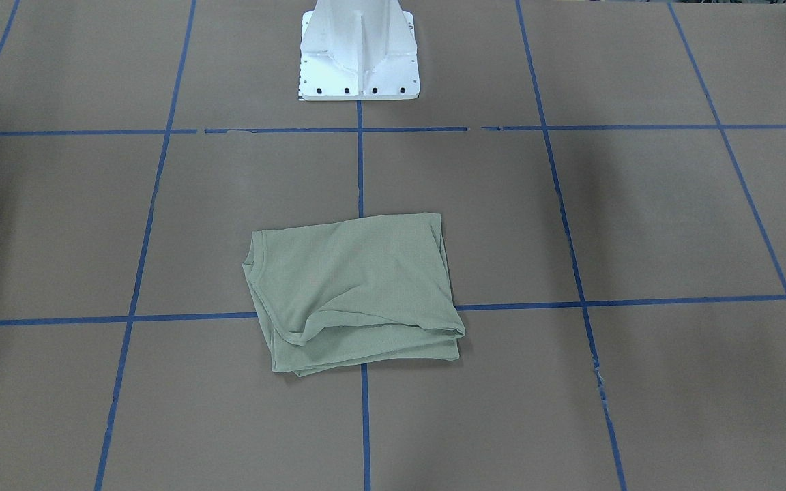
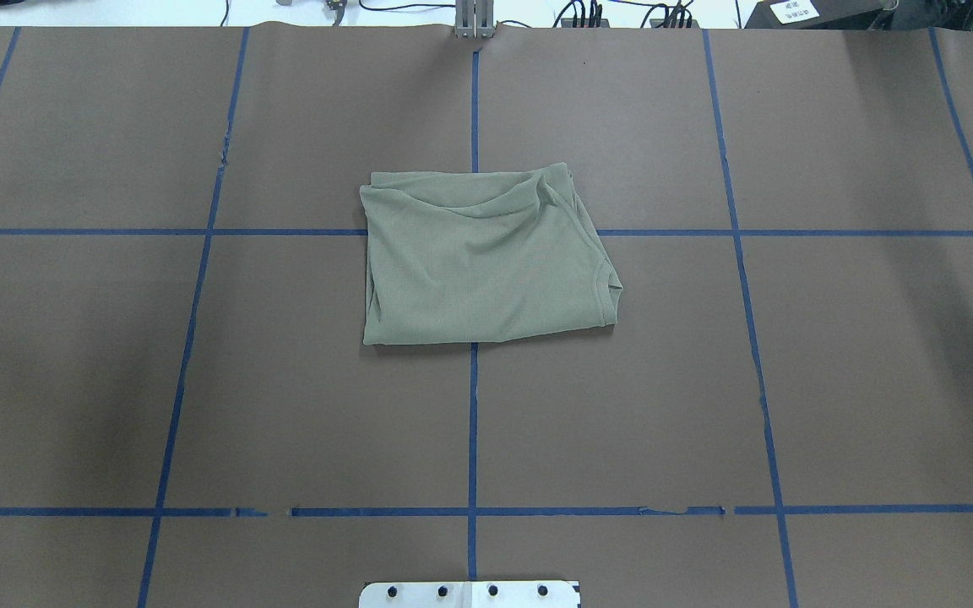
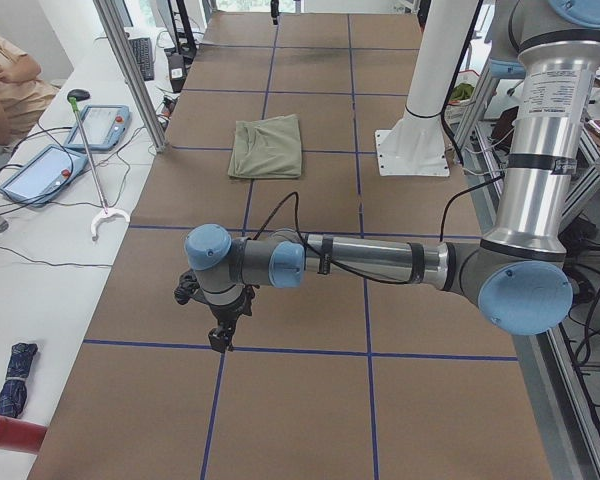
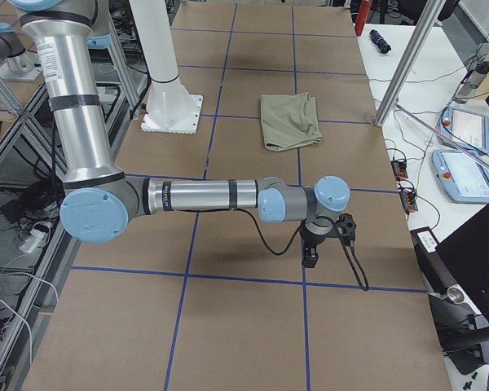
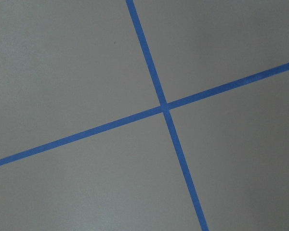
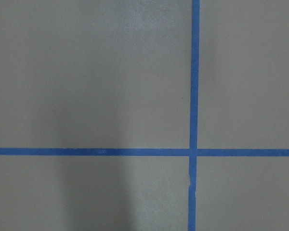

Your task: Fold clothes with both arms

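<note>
The sage-green shirt [image 1: 352, 286] lies folded into a rough rectangle at the middle of the brown table, also in the overhead view [image 2: 478, 262] and both side views [image 3: 267, 145] [image 4: 289, 120]. Neither arm touches it. My left gripper [image 3: 220, 335] hangs well above the table far to the shirt's left, seen only from the side. My right gripper [image 4: 310, 257] hangs well above the table far to the shirt's right. I cannot tell whether either is open or shut. Both wrist views show only bare table and crossing blue tape [image 5: 164, 107] [image 6: 193, 152].
The white base mount [image 1: 359, 54] stands at the robot's edge behind the shirt. Blue tape lines [image 2: 473, 422] grid the table. A side bench with tablets [image 3: 40, 170], a grabber stick [image 3: 88, 160] and a seated person [image 3: 0, 80] runs along the far edge.
</note>
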### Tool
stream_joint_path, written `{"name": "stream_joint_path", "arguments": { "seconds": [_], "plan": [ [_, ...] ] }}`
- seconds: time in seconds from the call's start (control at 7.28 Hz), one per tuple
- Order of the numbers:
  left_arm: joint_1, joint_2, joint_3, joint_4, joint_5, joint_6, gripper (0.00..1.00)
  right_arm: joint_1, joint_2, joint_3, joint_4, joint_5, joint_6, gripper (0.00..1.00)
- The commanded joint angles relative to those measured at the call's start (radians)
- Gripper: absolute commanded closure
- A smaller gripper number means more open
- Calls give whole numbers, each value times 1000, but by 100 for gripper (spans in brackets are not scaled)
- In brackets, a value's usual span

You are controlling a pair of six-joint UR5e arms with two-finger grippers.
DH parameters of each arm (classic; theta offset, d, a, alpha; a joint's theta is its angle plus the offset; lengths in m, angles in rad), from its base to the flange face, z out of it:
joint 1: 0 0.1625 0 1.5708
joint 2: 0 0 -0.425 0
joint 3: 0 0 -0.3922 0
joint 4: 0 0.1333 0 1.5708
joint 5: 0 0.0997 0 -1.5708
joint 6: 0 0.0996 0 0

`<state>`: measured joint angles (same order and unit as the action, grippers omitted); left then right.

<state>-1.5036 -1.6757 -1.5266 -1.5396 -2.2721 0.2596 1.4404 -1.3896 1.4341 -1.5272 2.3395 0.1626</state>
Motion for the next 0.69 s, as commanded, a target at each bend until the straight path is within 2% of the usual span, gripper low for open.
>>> {"name": "stream_joint_path", "arguments": {
  "seconds": [0.0,0.27,0.55],
  "plan": [
    [0,-4,2,-2,0,0,0,0,-11,5,4,1,0,0],
    [0,-6,2,-2,-1,0,0,0,-60,70,2,3,0,0],
    [0,-6,-3,-2,-1,0,0,0,-69,81,2,4,0,0]
  ]
}}
